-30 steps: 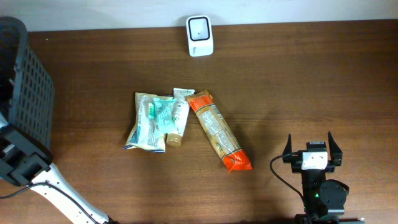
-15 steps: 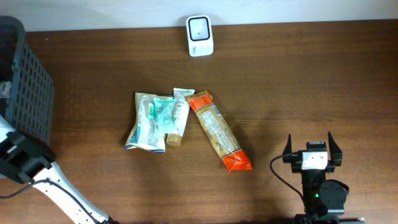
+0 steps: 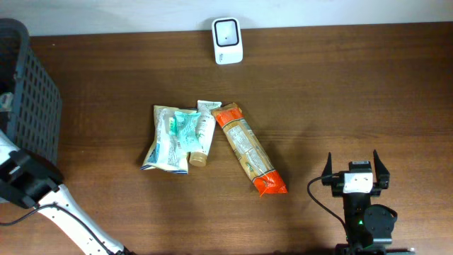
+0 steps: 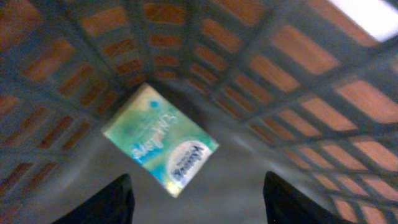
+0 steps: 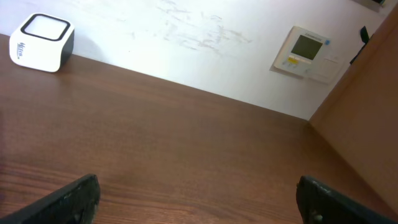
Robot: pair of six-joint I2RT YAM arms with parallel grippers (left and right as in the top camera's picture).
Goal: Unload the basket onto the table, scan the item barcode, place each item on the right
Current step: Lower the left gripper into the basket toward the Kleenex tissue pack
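At the far left, my left gripper (image 4: 200,202) hangs inside the dark grey plastic lattice basket (image 3: 32,85), its fingers apart with nothing between them. Below it the green-and-white soft tissue pack (image 4: 160,146) lies flat on the basket floor, clear of both fingers. That is the change: a second ago no pale corner showed in the basket from overhead, and now one does. My left arm has also shifted slightly at the basket's near corner. I judge that the pack has been let go and its turn is over.

Further right, the remaining items lie huddled in the middle of the brown wooden tabletop (image 3: 340,85). They are a pale green flat pouch (image 3: 161,149), a teal packet (image 3: 185,126) lying on it, a white tube with a tan cap (image 3: 204,127) and a long orange-and-beige packet (image 3: 249,150). None of them has moved. The small white box-shaped scanner (image 3: 228,31) stands at the far edge, well apart from the pile.

At the far right, my right gripper (image 3: 352,161) sits at the near edge, fingers spread wide and empty, as it was before.

So the job now turns to the pile. The long packet lies on its open right side and looks the easiest to lift toward the scanner.
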